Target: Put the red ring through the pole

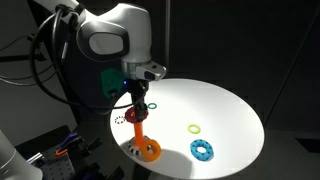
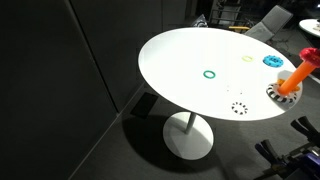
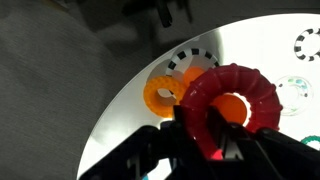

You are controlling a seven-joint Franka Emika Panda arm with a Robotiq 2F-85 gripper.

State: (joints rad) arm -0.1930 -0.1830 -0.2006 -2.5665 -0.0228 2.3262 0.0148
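Red ring (image 3: 252,90) in end effector (image 3: 212,136), over pole (image 3: 232,108)

- The pole (image 1: 139,133) stands upright near the edge of the table (image 1: 230,105) and is the only tall thing on its top.
- The gripper (image 1: 137,110), closed on the red ring (image 3: 258,95), hangs just above the pole and fills the room over it.
- The blue ring (image 1: 203,150), yellow ring (image 1: 194,128) and green ring (image 2: 209,73) lie flat and low, well apart from each other.
- Beyond the rings the table is wide, bare and open from above.
- The arm (image 1: 115,35) blocks the side by the pole.
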